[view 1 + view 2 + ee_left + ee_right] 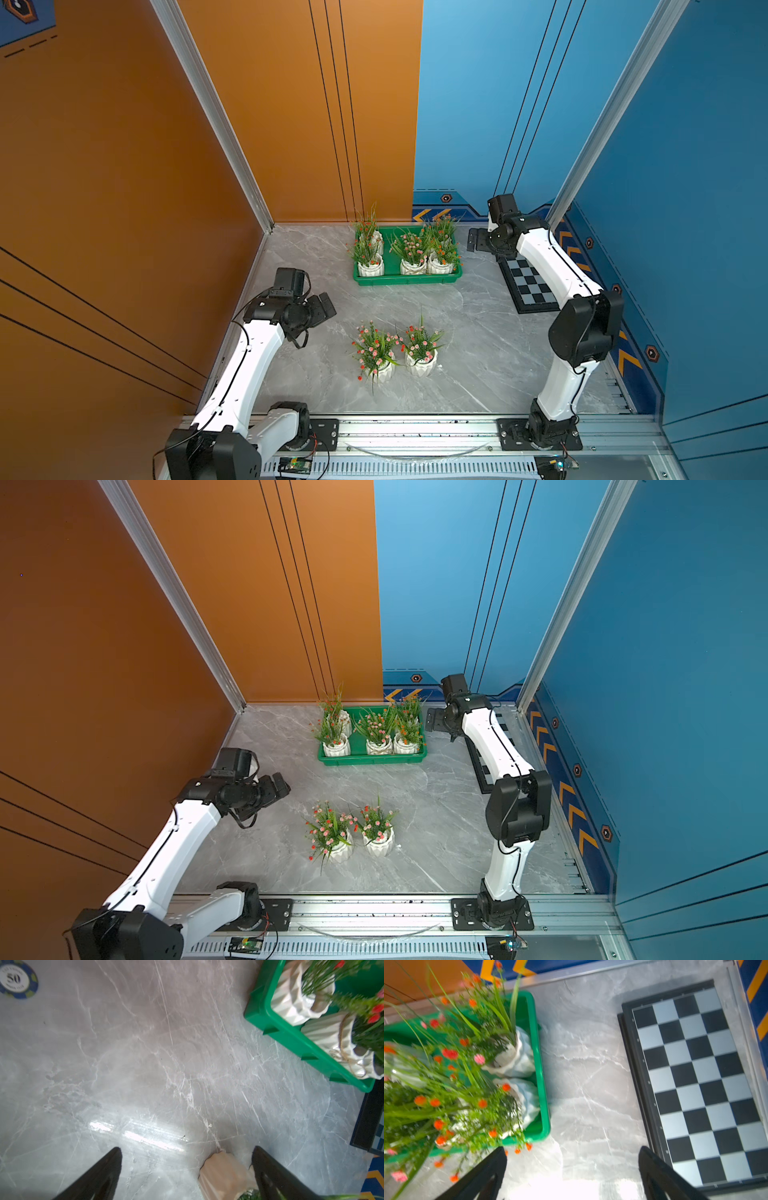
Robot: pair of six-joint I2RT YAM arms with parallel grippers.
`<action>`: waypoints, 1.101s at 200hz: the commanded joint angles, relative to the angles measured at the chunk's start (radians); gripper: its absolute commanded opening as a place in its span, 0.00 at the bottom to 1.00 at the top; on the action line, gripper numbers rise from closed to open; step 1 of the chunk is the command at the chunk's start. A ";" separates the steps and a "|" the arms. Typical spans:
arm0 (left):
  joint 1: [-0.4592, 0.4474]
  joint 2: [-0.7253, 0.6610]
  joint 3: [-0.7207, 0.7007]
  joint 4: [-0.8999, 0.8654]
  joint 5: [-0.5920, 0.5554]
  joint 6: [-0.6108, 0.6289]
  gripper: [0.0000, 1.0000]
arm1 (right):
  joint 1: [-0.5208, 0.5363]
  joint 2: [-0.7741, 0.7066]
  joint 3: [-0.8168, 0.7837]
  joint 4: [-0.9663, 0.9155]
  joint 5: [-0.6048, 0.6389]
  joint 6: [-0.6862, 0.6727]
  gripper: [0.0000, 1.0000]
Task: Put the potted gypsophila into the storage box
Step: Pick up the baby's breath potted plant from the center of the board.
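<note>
A grey marbled tabletop (478,332) is seen in both top views, closed in by orange wall panels (104,166) on one side and blue wall panels (478,104) on the other, with aluminium posts (210,112) at the corners. A black-and-white chequered board (695,1084) is laid flat near the blue side wall. It is black-framed and partly hidden in the top views. A band of yellow chevrons (627,360) is printed along the foot of that wall. A blue-and-white poker chip (17,979) marked "50" is shown lying flat on the marble, in the left wrist view only. An aluminium rail (415,432) is fixed along the front edge, and a small circuit board (296,463) is mounted just below it.
</note>
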 commanded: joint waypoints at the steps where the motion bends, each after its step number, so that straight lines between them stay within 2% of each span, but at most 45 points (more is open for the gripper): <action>1: -0.046 -0.039 -0.056 -0.034 0.002 -0.055 0.98 | 0.002 -0.078 -0.116 0.042 0.025 0.001 1.00; 46: -0.144 -0.086 -0.130 -0.043 -0.025 -0.118 0.98 | -0.004 -0.193 -0.308 0.064 0.023 -0.013 1.00; 115: -0.253 -0.122 -0.170 -0.110 -0.072 -0.166 0.98 | -0.027 -0.313 -0.502 0.065 0.002 -0.037 1.00; 164: -0.347 -0.098 -0.200 -0.108 -0.134 -0.215 0.98 | -0.034 -0.367 -0.590 0.076 -0.004 -0.030 1.00; 220: -0.406 -0.087 -0.222 -0.107 -0.160 -0.250 0.98 | -0.043 -0.388 -0.637 0.086 -0.010 -0.025 1.00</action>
